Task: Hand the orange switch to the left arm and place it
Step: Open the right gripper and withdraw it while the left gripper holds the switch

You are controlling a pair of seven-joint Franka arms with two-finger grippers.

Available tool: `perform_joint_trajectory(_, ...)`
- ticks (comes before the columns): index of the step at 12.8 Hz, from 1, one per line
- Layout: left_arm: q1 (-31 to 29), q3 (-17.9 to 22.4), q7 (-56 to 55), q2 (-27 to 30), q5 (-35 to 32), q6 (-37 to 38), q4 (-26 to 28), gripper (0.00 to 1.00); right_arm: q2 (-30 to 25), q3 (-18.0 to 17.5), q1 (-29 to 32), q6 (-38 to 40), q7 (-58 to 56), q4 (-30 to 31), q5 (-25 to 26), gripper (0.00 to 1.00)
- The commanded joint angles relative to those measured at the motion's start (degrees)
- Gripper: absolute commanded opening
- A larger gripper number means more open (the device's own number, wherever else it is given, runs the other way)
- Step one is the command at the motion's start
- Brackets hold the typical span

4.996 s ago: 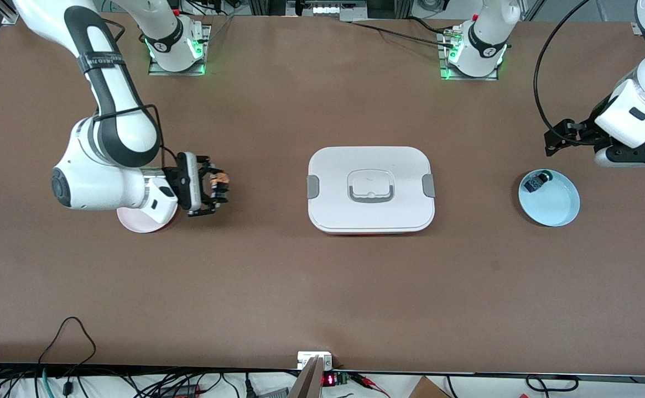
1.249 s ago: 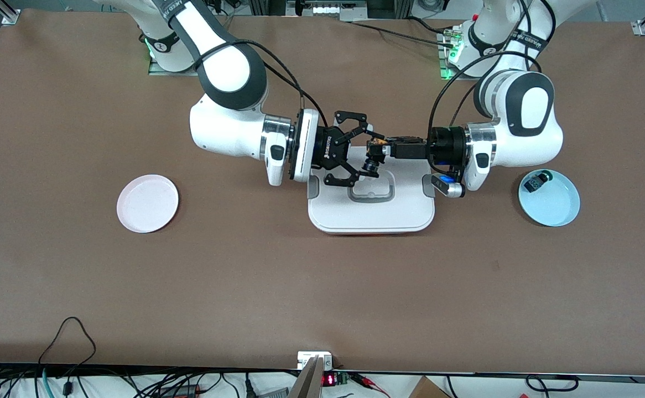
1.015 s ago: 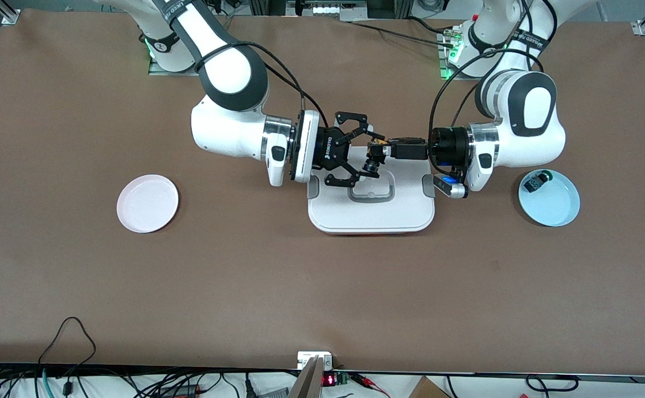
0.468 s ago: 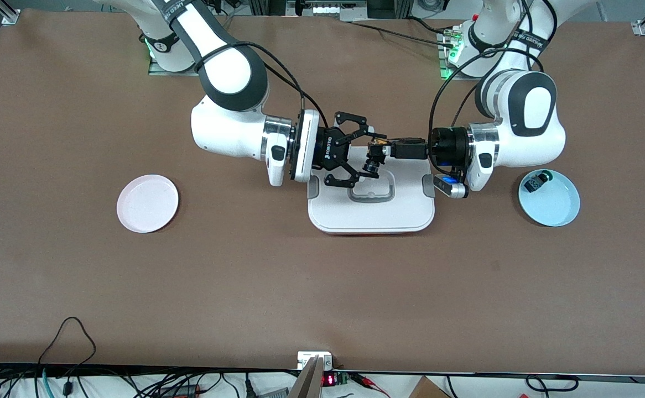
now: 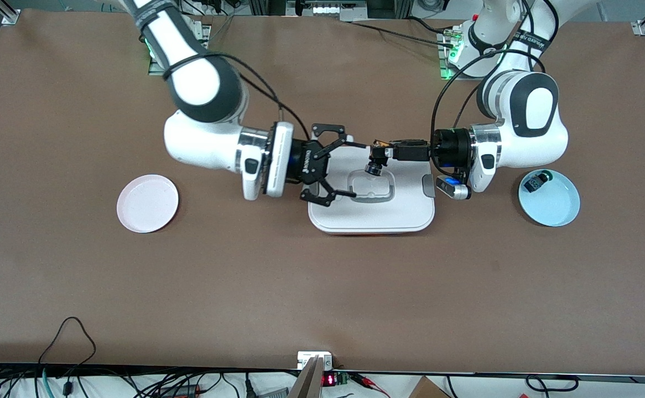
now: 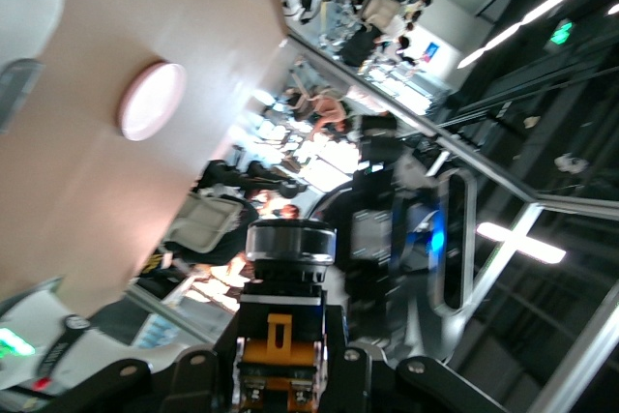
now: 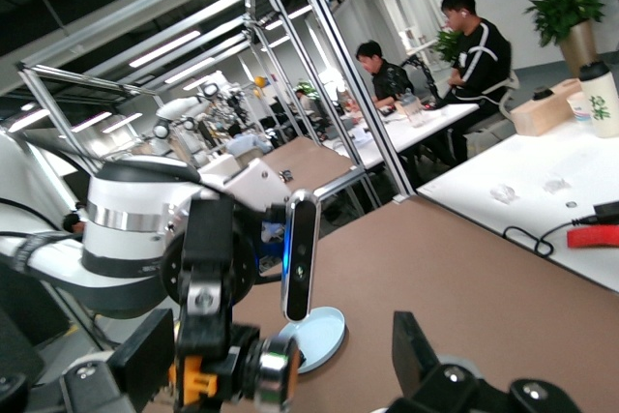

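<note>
We hold the orange switch point(image 5: 376, 159) in the left gripper point(image 5: 380, 150) above the box point(image 5: 371, 190) — clear of it — with the right gripper point(image 5: 350, 168) spread wide, empty.

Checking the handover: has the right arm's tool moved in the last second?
Yes: the right tool has drawn back toward the pink plate, still over the box's edge.

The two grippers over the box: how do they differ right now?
The left gripper is shut on the orange switch; the right gripper is open and holds nothing. The left gripper hangs over the middle of the box, the right gripper over the box's edge toward the right arm's end. Both are black and point toward each other.
</note>
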State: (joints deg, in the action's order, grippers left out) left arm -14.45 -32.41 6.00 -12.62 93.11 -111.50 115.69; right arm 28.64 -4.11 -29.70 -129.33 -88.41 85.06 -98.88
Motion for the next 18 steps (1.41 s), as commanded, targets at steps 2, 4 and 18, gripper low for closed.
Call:
perform_joint_trajectory(2,-2.94,0.15,0.5,0.76,-15.46,5.04,-2.56,0.3,-0.69,-0.37,8.66,13.45,-0.45,0.02,6.58,1.0)
perform_joint_trajectory(4,-5.14,0.15,0.59,0.06,-28.45,9.53,-5.72,0.3,-0.69,-0.37,13.67,22.85,-0.62,0.02,10.09,1.0)
perform_joint_trajectory(18,-7.08,-0.29,39.32,-3.99,-100.09,31.35,-23.76,0.29,-12.98,0.95,34.53,51.28,11.84,0.28,44.01,1.0)
